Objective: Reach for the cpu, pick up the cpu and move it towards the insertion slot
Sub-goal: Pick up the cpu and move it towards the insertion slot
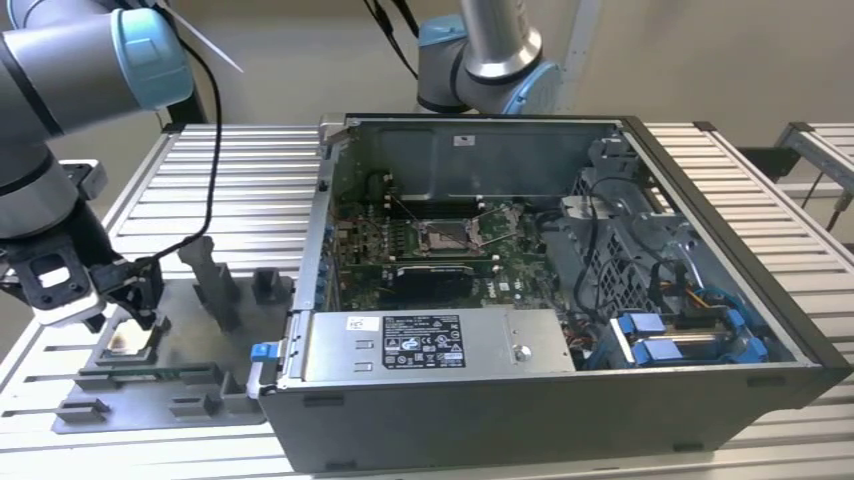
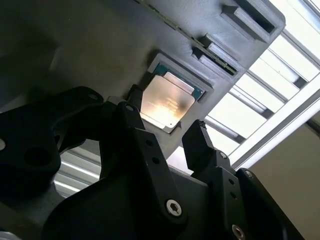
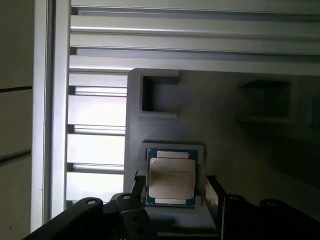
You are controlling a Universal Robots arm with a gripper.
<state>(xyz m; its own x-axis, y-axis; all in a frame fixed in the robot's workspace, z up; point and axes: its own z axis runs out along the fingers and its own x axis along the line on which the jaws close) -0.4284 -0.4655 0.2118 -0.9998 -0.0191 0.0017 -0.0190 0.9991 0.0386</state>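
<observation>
The cpu [image 1: 130, 341] is a small square chip with a silvery top, lying flat in a recess of the grey fixture plate [image 1: 160, 395] at the exterior view's left. My gripper [image 1: 128, 312] hangs just above it. In both wrist views the cpu [image 2: 166, 104] [image 3: 171, 179] lies between the two black fingers [image 2: 199, 139] [image 3: 212, 192], which stand apart on either side of it with small gaps. The gripper [image 2: 167, 119] [image 3: 174, 192] is open and holds nothing. The insertion slot [image 1: 447, 237], a square socket with a shiny frame, sits on the green motherboard inside the open computer case [image 1: 694, 330].
Upright grey fixture blocks [image 1: 214, 285] stand on the plate between the gripper and the case wall. A black cable [image 1: 200, 150] hangs from the arm. A second robot arm [image 1: 487, 55] stands behind the case. The slatted metal table [image 1: 227, 170] carries everything.
</observation>
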